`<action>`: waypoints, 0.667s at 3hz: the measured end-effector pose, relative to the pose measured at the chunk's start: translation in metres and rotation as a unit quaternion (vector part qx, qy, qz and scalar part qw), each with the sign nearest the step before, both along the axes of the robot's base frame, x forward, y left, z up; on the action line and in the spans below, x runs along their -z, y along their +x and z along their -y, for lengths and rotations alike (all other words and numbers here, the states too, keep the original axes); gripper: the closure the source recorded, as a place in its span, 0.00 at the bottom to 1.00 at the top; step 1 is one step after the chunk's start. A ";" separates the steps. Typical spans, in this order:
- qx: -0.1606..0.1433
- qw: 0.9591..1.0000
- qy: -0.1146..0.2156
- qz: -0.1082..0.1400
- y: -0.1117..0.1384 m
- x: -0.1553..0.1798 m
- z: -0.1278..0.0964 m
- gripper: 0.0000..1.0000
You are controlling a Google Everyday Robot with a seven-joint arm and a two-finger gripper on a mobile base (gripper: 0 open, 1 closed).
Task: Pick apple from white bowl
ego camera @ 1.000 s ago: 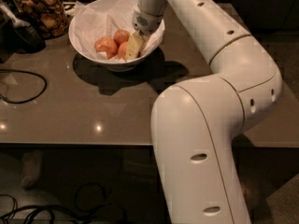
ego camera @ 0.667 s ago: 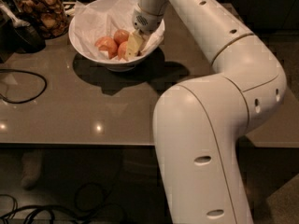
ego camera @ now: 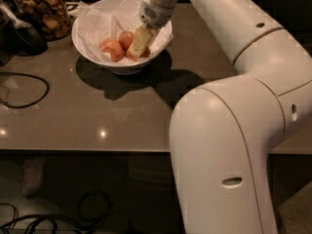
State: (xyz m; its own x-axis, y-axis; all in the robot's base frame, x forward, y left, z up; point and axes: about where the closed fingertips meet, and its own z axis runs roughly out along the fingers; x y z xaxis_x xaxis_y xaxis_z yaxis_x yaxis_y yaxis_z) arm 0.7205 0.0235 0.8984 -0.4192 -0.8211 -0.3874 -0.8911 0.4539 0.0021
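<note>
The white bowl stands on the dark table at the upper left, lined with crinkled white paper. Several reddish-orange apples lie inside it. My gripper reaches down into the right side of the bowl from above, its pale fingers right next to the rightmost apple. The fingers partly hide the fruit behind them, and I cannot tell whether they touch or hold it.
A glass jar of brown snacks stands at the back left beside a dark object. A black cable loops on the table's left. My large white arm fills the right side. More cables lie on the floor below.
The arm has shifted slightly; the gripper stays in the right side of the bowl by the apples. The apples have not visibly moved.
</note>
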 end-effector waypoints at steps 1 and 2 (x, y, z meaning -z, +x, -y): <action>0.002 1.000 0.002 0.002 -0.006 -0.009 0.001 1.00; -0.006 1.000 -0.003 0.004 -0.010 -0.012 -0.002 1.00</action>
State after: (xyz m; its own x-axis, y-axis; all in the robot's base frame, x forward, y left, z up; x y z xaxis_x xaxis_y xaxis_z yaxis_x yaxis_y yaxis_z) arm 0.7107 0.0257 0.9108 -0.4065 -0.8287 -0.3849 -0.8964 0.4431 -0.0073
